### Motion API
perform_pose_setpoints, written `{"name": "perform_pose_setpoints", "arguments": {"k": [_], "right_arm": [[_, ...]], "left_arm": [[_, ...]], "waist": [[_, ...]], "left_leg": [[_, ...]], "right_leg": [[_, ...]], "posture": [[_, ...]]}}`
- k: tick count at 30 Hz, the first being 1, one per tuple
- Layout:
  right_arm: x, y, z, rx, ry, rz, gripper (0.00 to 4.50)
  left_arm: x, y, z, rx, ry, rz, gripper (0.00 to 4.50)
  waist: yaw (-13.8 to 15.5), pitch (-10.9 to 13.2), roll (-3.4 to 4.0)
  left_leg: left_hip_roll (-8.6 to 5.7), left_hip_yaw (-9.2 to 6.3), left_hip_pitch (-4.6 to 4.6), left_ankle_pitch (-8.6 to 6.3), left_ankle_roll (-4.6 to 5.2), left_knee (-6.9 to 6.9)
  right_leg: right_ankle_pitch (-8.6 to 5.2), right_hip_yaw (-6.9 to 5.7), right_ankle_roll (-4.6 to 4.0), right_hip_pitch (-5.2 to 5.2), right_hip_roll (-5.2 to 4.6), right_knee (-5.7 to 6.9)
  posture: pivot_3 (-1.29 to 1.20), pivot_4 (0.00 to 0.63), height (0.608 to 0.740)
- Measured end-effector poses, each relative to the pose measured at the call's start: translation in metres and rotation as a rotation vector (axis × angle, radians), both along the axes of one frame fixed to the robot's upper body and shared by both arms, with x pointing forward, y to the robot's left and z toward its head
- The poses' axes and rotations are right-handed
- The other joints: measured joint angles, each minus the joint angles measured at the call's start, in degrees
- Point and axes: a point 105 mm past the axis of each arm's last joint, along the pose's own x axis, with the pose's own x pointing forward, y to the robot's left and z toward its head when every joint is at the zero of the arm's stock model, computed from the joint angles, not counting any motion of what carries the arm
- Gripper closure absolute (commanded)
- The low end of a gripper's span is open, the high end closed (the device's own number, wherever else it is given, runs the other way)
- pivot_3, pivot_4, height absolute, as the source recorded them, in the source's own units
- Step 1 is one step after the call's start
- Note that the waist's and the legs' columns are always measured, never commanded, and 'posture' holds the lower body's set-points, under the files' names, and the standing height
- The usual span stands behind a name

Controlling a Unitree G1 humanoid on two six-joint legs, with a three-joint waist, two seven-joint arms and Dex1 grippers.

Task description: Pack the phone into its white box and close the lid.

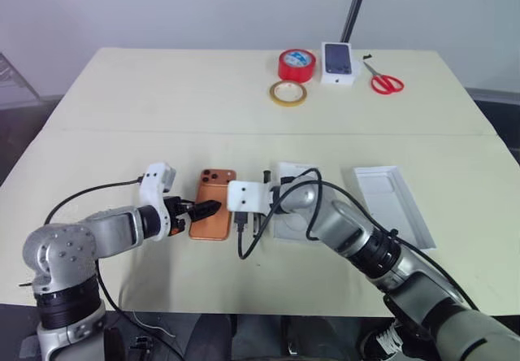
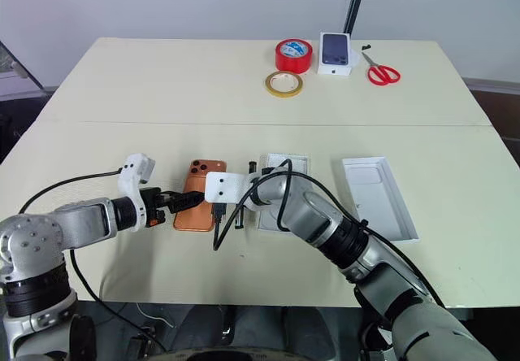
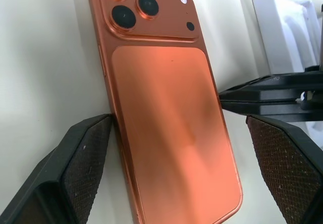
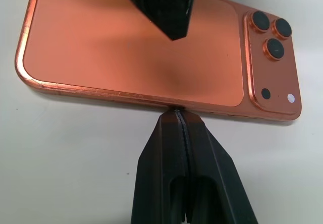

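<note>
While the slim orange smartphone (image 1: 214, 204) is lying back-up on the pale bench (image 1: 244, 125), camera cluster at its far end, the left tool (image 3: 176, 176) is reaching over its near end with its fingers spread wide on either side. The right tool (image 4: 181, 114), fingers pressed together, is touching the phone's right long edge. Just right of it, the shallow white cardboard box (image 2: 283, 194) is sitting behind the right arm, and the white rectangular lid (image 1: 394, 204) is lying further right, inside up.
</note>
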Motion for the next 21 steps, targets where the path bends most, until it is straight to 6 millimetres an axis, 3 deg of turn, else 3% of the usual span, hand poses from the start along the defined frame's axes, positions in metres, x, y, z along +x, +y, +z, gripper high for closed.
{"name": "perform_pose_setpoints", "arguments": {"k": [4,12,20,21], "right_arm": [[-0.002,0.004,0.000,0.011,0.005,0.005,4.50],[-0.003,0.005,-0.001,0.015,0.011,0.003,4.50],[-0.003,0.006,-0.001,0.016,0.011,0.003,4.50],[-0.003,0.006,-0.001,0.016,0.011,0.003,4.50]], "left_arm": [[-0.007,-0.020,0.000,-0.107,0.050,-0.092,0.05],[-0.003,-0.015,0.001,-0.117,0.076,-0.070,0.05],[0.003,0.005,0.001,-0.155,0.085,0.045,0.05],[0.003,0.006,0.001,-0.160,0.085,0.054,0.56]], "waist": [[-0.52,0.01,-0.03],[-0.64,0.01,-0.03],[-0.75,0.01,-0.04],[-0.73,0.01,-0.04]], "left_leg": [[-0.01,0.00,-0.04,0.01,-0.01,-0.04],[0.02,0.00,-0.04,0.03,-0.05,-0.05],[0.07,0.00,-0.04,0.09,-0.16,-0.07],[0.07,0.00,-0.04,0.09,-0.16,-0.07]], "right_leg": [[-0.01,0.00,0.01,-0.08,-0.01,0.00],[-0.01,0.01,0.01,-0.10,0.04,0.00],[0.00,0.04,0.01,-0.13,0.08,0.00],[0.00,0.04,0.01,-0.14,0.08,0.00]], "posture": [[0.00,0.150,0.740],[0.00,0.150,0.740],[0.00,0.150,0.740],[0.00,0.150,0.740]]}}
